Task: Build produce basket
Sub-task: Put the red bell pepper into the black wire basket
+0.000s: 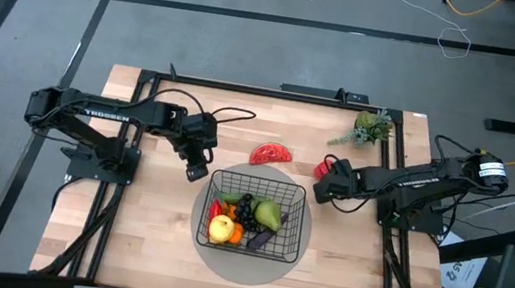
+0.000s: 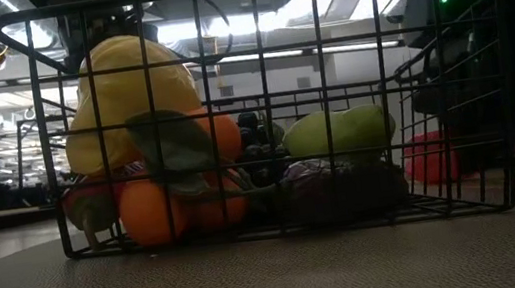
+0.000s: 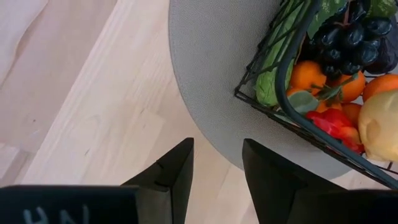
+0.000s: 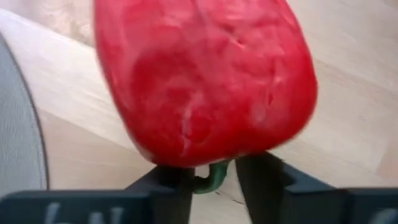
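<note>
The red pepper on the counter right of the basket is being pinched at its stem by the right pincer; lifting over the rim is needed next, left pincer empty, part-open.

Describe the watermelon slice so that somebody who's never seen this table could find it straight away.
Start at the black wire basket on the grey round mat in the middle of the wooden table. Just beyond the basket's far rim, on bare wood, lies the watermelon slice. It is a flat red half-round with a pale edge, the only produce lying loose and untouched outside the basket.
</note>
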Robot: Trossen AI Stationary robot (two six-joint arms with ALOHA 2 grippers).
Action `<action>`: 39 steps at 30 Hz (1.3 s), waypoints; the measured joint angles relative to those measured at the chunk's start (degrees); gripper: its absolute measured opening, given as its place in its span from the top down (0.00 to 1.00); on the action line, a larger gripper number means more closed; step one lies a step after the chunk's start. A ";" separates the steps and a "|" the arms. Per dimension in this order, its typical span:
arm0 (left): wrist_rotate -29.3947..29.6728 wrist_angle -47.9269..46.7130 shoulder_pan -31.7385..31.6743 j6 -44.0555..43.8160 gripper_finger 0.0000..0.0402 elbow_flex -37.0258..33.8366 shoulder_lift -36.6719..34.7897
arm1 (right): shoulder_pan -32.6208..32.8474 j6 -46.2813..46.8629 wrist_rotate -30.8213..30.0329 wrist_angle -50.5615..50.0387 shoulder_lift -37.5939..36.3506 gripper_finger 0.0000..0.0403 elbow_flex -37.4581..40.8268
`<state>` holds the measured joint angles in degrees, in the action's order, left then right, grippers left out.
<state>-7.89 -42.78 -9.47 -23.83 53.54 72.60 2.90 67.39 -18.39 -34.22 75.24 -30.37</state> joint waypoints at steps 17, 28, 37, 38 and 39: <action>-0.01 0.00 0.00 -0.02 0.67 0.00 0.02 | 0.00 7.40 -4.92 -8.42 0.04 0.94 -4.37; -0.03 -0.02 0.00 -0.02 0.67 0.00 0.02 | 1.67 -2.22 -18.20 -20.37 0.04 0.94 -28.11; 2.86 -0.24 0.00 0.44 0.67 0.00 0.02 | 8.29 -38.45 -13.04 -6.73 0.02 0.95 -43.02; 2.88 -0.24 0.00 0.42 0.67 0.00 0.02 | 8.93 -39.35 -12.70 -5.69 0.01 0.95 -43.55; 2.88 -0.26 0.00 0.42 0.67 0.00 0.02 | 9.44 -39.38 -12.50 -4.91 0.02 0.95 -43.87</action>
<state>-5.02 -43.05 -9.47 -23.42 53.54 72.62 12.34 28.01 -30.89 -39.13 75.26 -74.24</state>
